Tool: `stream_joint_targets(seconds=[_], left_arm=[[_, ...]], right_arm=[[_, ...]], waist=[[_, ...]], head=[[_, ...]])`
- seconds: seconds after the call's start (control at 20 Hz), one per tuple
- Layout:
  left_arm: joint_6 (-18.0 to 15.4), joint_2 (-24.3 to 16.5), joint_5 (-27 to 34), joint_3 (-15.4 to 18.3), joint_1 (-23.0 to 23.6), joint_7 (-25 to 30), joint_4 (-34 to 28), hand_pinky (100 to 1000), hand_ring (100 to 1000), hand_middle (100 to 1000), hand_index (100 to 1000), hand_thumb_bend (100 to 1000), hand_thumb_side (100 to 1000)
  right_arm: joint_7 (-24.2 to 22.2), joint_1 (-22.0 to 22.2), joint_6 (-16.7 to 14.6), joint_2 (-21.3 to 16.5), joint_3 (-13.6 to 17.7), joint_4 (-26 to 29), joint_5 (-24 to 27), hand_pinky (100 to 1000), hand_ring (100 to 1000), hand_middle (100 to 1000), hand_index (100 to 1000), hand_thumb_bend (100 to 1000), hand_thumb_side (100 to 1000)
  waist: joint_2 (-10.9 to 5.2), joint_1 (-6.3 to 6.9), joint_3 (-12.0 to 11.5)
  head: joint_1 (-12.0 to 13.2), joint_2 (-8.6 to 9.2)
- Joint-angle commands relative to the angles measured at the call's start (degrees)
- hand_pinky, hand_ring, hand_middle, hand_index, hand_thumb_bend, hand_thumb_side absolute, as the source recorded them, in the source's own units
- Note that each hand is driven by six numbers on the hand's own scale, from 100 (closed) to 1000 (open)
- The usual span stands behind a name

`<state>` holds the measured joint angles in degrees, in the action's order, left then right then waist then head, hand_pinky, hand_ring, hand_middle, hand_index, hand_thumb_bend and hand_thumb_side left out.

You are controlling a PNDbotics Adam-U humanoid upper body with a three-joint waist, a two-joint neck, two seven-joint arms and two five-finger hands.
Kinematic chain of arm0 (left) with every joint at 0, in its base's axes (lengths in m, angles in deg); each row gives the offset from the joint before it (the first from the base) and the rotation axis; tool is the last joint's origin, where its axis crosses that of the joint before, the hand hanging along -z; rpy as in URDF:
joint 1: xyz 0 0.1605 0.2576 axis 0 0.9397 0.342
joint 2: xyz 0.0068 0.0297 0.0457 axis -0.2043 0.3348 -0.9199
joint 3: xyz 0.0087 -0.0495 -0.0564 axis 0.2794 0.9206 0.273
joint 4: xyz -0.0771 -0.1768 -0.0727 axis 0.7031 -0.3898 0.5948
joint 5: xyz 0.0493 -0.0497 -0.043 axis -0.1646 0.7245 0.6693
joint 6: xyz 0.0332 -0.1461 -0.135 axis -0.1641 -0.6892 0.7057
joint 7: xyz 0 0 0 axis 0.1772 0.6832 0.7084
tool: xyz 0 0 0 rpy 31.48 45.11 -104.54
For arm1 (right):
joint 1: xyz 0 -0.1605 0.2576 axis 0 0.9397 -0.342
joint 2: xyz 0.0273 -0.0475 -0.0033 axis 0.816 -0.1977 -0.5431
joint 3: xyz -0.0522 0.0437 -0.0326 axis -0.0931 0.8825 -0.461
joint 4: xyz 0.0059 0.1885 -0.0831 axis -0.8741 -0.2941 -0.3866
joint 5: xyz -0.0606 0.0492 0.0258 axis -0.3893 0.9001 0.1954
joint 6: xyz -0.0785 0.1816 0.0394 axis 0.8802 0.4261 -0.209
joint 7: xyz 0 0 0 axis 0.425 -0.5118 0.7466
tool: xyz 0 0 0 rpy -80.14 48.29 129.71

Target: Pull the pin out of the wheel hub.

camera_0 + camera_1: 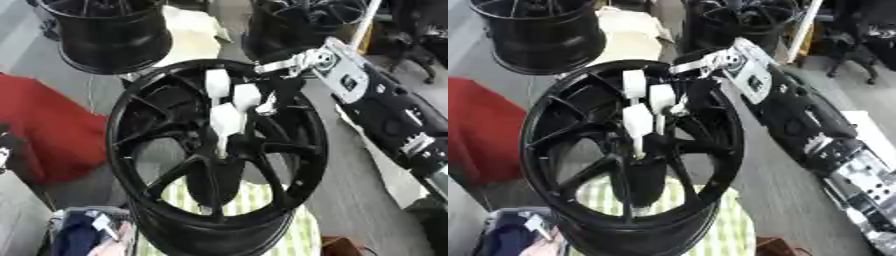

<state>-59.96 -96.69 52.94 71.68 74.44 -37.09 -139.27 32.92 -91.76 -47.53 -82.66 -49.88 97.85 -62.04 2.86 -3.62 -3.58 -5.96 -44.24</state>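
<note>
Now | right robot hand [234,102] fingers curled at wheel hub [229,145] centre | pin not made out

Pin not to be made out: only a pale sliver below the white fingertips [226,120] of the right hand [249,100], at the centre of the wheel hub [157,100], too blurred to name. Cannot tell whether anything is pinched or merely touched. Right forearm [394,120] cut off by the lower right edge. Two more black rims, far left [114,35] and far right [297,25], both cropped by the top edge. Red object [52,130] cut by the left edge, shape unclear. Blue and pink bundle [87,235] at the lower left, blurred, cut by the bottom edge.
</note>
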Motion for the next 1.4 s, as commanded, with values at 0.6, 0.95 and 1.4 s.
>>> stream_joint_targets(seconds=[0.6, 0.95, 1.4], left_arm=[[0.02, -0.9, -0.02, 0.26, 0.06, -0.09, -0.54, 641, 651, 652, 884, 226, 496], [0.12, -1.26, -0.15, 0.82, 0.79, -0.72, -0.51, 641, 650, 652, 884, 225, 496], [0.14, -1.4, -0.14, 1.63, 0.93, -1.74, -0.66, 640, 650, 652, 883, 227, 495]], right_arm=[[-0.41, -4.2, -0.86, -6.02, 4.44, 6.37, 6.05, 592, 522, 423, 565, 220, 433], [10.06, 1.41, 3.76, -17.84, 12.11, 17.3, 10.93, 593, 515, 408, 560, 262, 444], [38.59, 32.79, 11.13, -22.39, 30.12, 27.76, 7.92, 638, 545, 469, 666, 329, 457]], waist=[[-1.68, 0.22, 1.02], [-2.38, -0.08, 3.05], [-1.98, 0.08, 5.73]], head=[[1.12, 0.12], [2.45, 0.12], [4.58, 0.12]])
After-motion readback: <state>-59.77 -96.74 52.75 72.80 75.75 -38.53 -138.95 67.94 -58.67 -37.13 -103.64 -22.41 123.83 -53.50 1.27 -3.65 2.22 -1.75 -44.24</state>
